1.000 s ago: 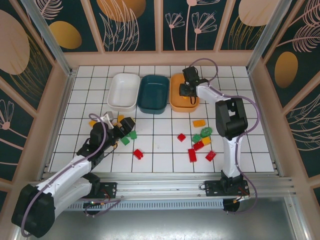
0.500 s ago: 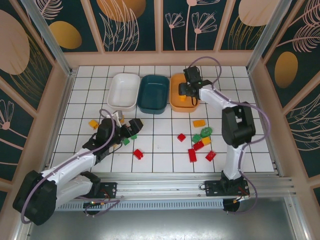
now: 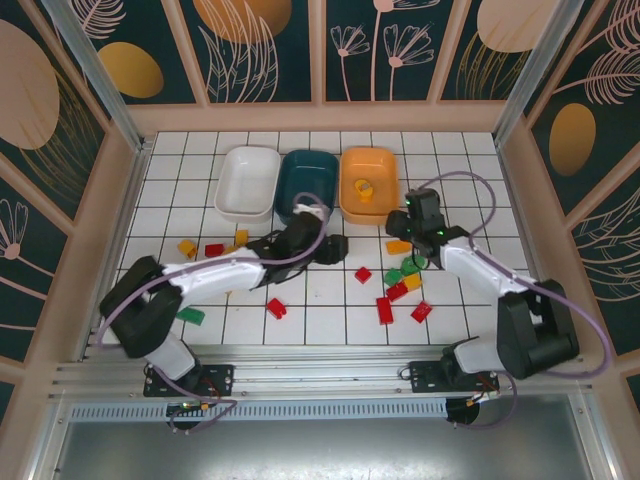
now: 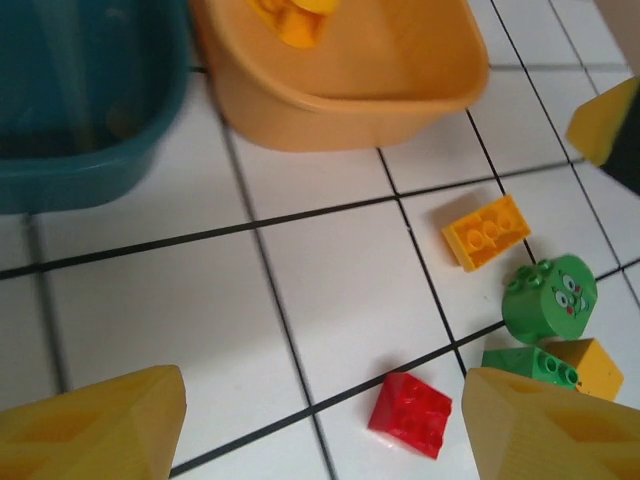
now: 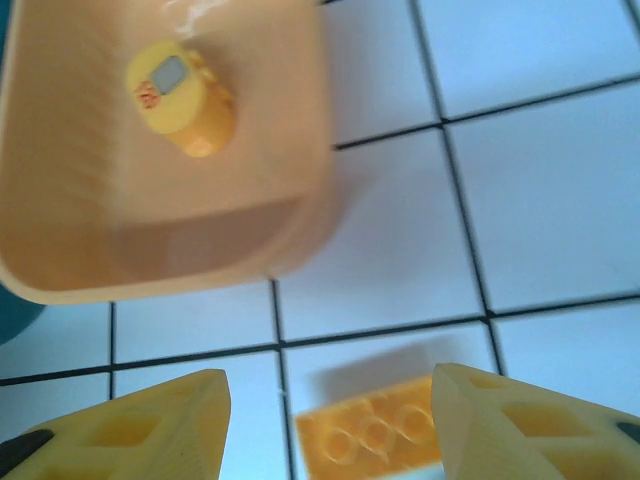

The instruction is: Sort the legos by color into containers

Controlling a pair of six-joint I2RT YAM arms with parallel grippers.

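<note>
Three containers lined the far side of the tiled tabletop (image 3: 180, 190), sides touching: white tray (image 3: 248, 180) left, teal tray (image 3: 310, 175) middle, orange tray (image 3: 382, 168) right. The orange tray held a yellow round lego (image 5: 180, 95) with a small grey printed panel and a red-orange mark, too blurred to read.

Left tool (image 4: 322, 390) hovered low on the near side of the teal and orange trays. Fingers were spread and nothing sat between them. Ahead of it lay a red brick (image 4: 410, 413) and a green round lego (image 4: 550, 297) printed with cartoon eyes.

Right tool (image 5: 330, 385) was open too. Its fingers hovered near an orange brick (image 5: 368, 440) lying flat on a tile just on the near side of the orange tray. Neither finger touched it.

Room: bare tiles ran between the two tools, to the right of the orange tray, to the left of the white tray and along the near row.

- Right cluster (image 3: 400, 290) was tight, with red, green and orange pieces touching or just beside each other.
- Left group (image 3: 214, 249) was looser: orange, red, orange in a line.
- A lone green lego (image 3: 190, 316) and a lone red lego (image 3: 276, 308) lay nearer the front edge.

Patterned panels (image 3: 260, 50) walled the back and sides. A metal rail (image 3: 320, 372) closed the near edge.
</note>
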